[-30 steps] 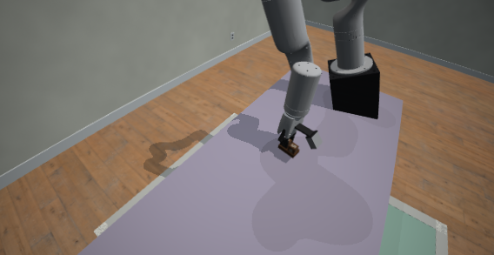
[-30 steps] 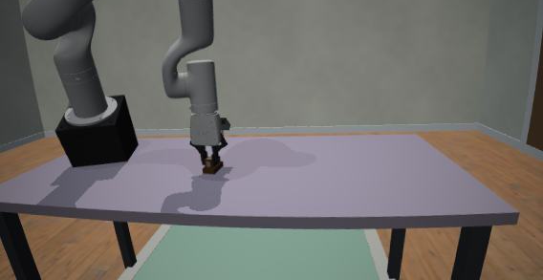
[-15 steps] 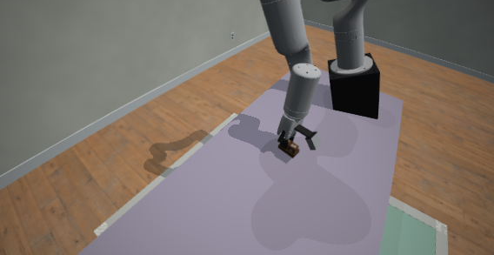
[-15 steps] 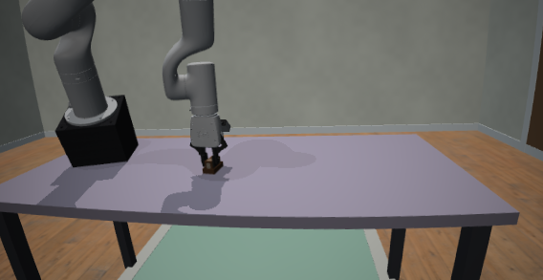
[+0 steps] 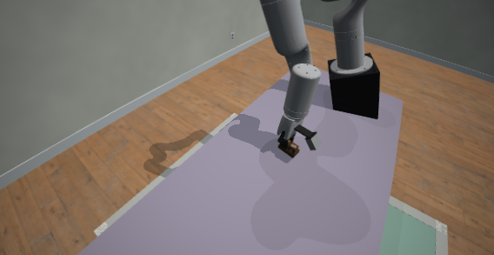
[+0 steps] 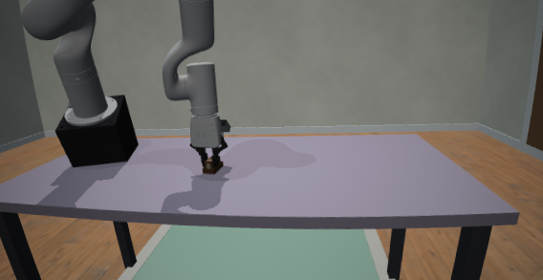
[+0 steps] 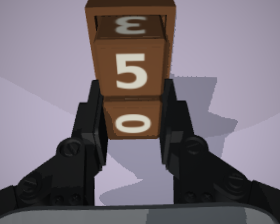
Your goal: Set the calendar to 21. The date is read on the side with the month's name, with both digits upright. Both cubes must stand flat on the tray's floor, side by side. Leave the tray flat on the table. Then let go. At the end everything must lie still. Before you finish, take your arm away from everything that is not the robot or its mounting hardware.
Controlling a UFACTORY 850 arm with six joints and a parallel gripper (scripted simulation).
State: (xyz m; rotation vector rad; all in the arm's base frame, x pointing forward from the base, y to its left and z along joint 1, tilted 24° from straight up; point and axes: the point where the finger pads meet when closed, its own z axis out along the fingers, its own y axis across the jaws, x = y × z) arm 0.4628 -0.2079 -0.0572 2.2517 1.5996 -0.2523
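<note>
The calendar tray [image 5: 284, 150] [image 6: 209, 170] [image 7: 131, 10] is small and brown, under my gripper. One brown cube [image 7: 156, 55] sits inside the tray frame in the wrist view, showing an upright 5 on one face and an upside-down 3 on the face beyond it. A second brown cube [image 7: 111, 131] shows a 0 lying on its side, and sits against the first cube on the side nearer my palm. My gripper [image 5: 288, 142] [image 6: 210, 161] [image 7: 133, 97] points down, its black fingers shut on the 0-marked cube from both sides. The month name and the tray's floor are hidden.
The lilac table top [image 5: 196, 203] [image 6: 358, 184] carries the arm's black base box [image 5: 356, 94] [image 6: 97, 141] behind the gripper. Shadows of the arm fall across the table. The wrist camera's bracket sticks out beside the gripper.
</note>
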